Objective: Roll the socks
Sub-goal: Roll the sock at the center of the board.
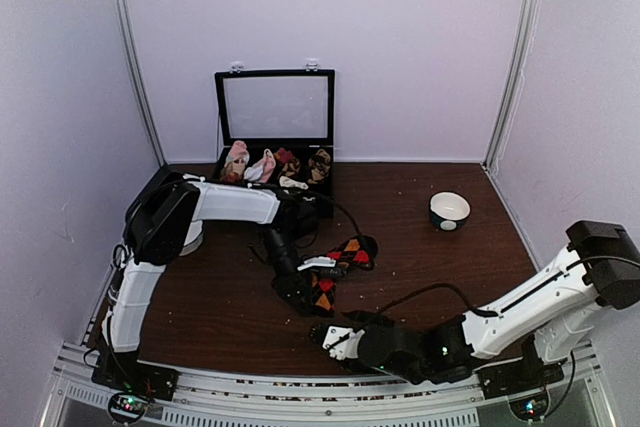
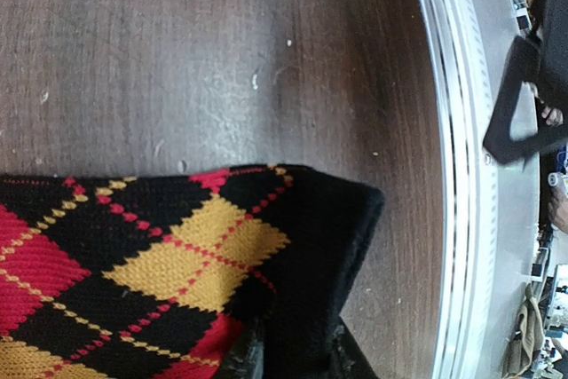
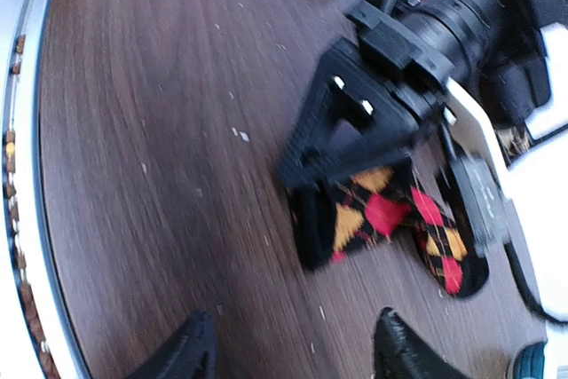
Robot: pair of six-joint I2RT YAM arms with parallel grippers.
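Left arm rises from its base, elbows over at the far left, then reaches back across toward the middle of the table [image 1: 220,297] with the wrist tipped steeply down. The left gripper [image 1: 298,295] is pinched nearly closed on the black cuff edge of the argyle socks [image 1: 345,252]. In its wrist view you can see the dark fingertips [image 2: 251,359] squeezing the knit from both sides. The socks sit around mid-table, a bit toward the near side, lying mostly flat on the wood with the gripped end bunched.

Right arm lies low, stretched leftward along the near edge. The right gripper [image 1: 322,333] sits close to the socks but not touching, jaws well apart, just bare wood showing between them.

Texture-wise, it's a soft knit on a black ground, with red and orange-yellow diamonds and thin dotted lines crossing them. The table is dark brown woodgrain with pale specks and a ridged metal rail [image 1: 300,387] along the front. There's a round bowl [image 1: 449,210], dark outside and white inside, at the far right. A black case [image 1: 275,107] with its lid up stands at the back, holding bundled socks.
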